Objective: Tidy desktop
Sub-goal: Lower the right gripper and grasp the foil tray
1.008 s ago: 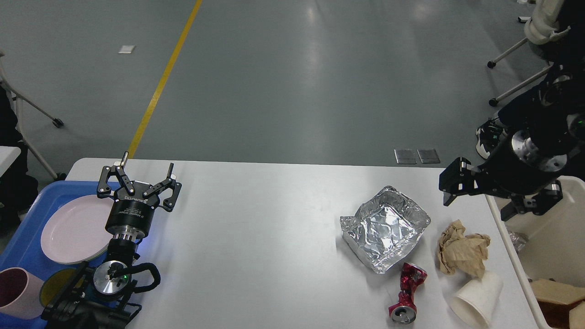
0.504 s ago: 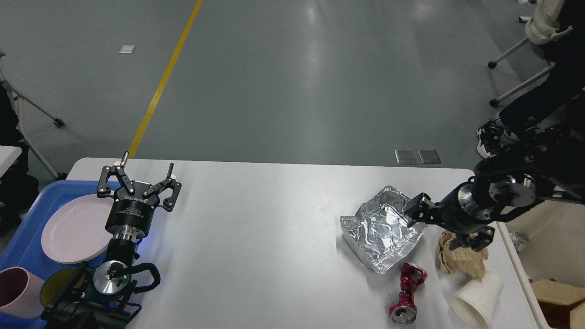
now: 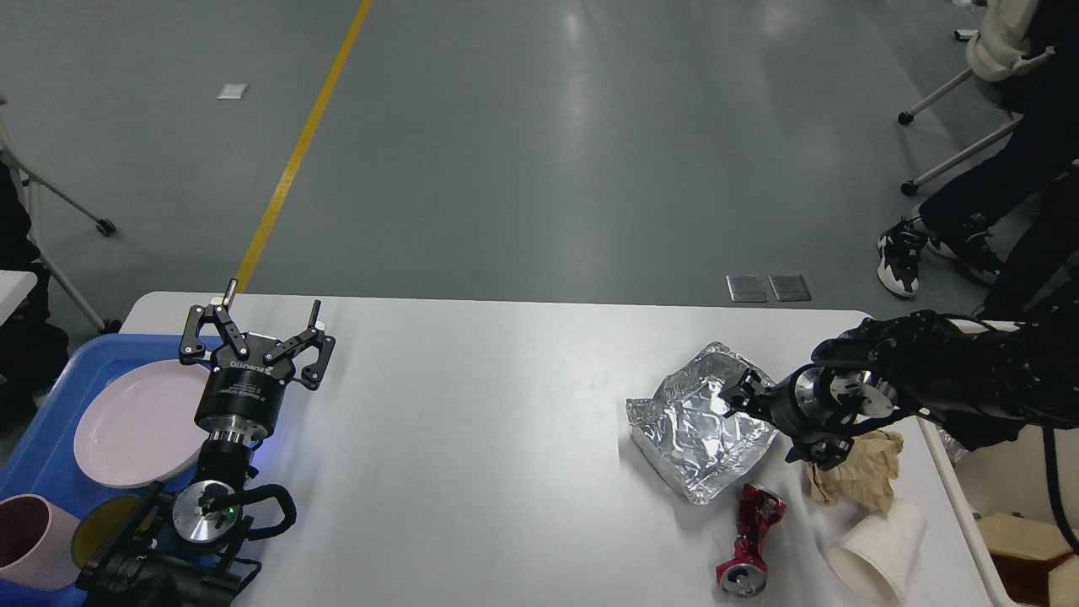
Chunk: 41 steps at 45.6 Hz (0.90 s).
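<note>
The desktop [image 3: 472, 438] is seen as a big white table top with round corners, filling the lower middle of the view from the blue tray on the left to the beige bin on the right.

On the left side, the left gripper [image 3: 257, 324] is held up above the table edge, and its two fingers are spread wide apart — nothing is held between them. Just beside it, a blue tray [image 3: 38, 455] is seen, partly over the left edge of the table. A pale pink plate [image 3: 135, 421] is lying in the tray, and a pink cup [image 3: 29, 539] and a yellow dish [image 3: 101, 527] are placed in its near corner.

On the right side, a crumpled foil tray [image 3: 695, 421] is lying on the table. The right gripper [image 3: 742, 394] is brought in low over the far right edge of that foil tray. It is seen end-on and dark, with its fingers spread apart, but it cannot be told whether the foil is touched.

Near the foil tray, a crushed red can [image 3: 750, 539] is lying on its side. A ball of brown paper [image 3: 856, 468] is found just beside it, partly hidden by the right arm. A white paper cup [image 3: 877, 552] is tipped over, touching the brown paper. A beige bin [image 3: 1020, 489] is set at the right edge of the table.
</note>
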### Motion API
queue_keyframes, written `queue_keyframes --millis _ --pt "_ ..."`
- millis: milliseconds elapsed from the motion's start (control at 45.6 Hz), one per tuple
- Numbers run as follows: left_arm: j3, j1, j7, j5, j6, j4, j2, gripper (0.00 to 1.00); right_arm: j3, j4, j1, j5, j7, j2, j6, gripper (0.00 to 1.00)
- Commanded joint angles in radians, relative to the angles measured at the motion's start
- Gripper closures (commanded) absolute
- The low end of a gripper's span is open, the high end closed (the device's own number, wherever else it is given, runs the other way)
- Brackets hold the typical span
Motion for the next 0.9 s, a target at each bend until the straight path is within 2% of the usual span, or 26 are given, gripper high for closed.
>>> queue_keyframes --millis 0,88,175,241,307,351,438,460,548,635,876 --pt "0.000 0.000 0.000 0.000 0.000 0.000 0.000 0.03 0.000 -0.063 -0.047 -0.007 -0.004 0.036 0.002 0.05" --pt "0.000 0.002 0.000 0.000 0.000 0.000 0.000 0.03 0.000 -0.075 -0.057 -0.009 -0.027 0.039 0.002 0.14" --pt "0.000 0.000 0.000 0.000 0.000 0.000 0.000 0.03 0.000 -0.075 -0.063 -0.009 -0.070 0.054 0.002 0.25" --pt "0.000 0.000 0.000 0.000 0.000 0.000 0.000 0.03 0.000 -0.086 -0.073 -0.009 -0.094 0.063 0.002 0.28" --pt "0.000 0.000 0.000 0.000 0.000 0.000 0.000 0.03 0.004 -0.108 -0.090 -0.009 -0.099 0.079 0.002 0.31" --pt "0.000 0.000 0.000 0.000 0.000 0.000 0.000 0.03 0.013 -0.111 -0.098 -0.007 -0.100 0.082 0.002 0.41" --pt "0.000 0.000 0.000 0.000 0.000 0.000 0.000 0.03 0.036 -0.109 -0.106 -0.006 -0.100 0.079 0.002 0.71" --pt "0.000 0.000 0.000 0.000 0.000 0.000 0.000 0.03 0.036 -0.109 -0.109 -0.007 -0.100 0.080 0.002 0.76" --pt "0.000 0.000 0.000 0.000 0.000 0.000 0.000 0.03 0.036 -0.109 -0.109 -0.007 -0.100 0.079 0.002 0.82" --pt "0.000 0.000 0.000 0.000 0.000 0.000 0.000 0.03 0.036 -0.108 -0.109 -0.009 -0.105 0.079 0.003 1.00" --pt "0.000 0.000 0.000 0.000 0.000 0.000 0.000 0.03 0.036 -0.103 -0.099 -0.026 -0.133 0.080 0.009 1.00"
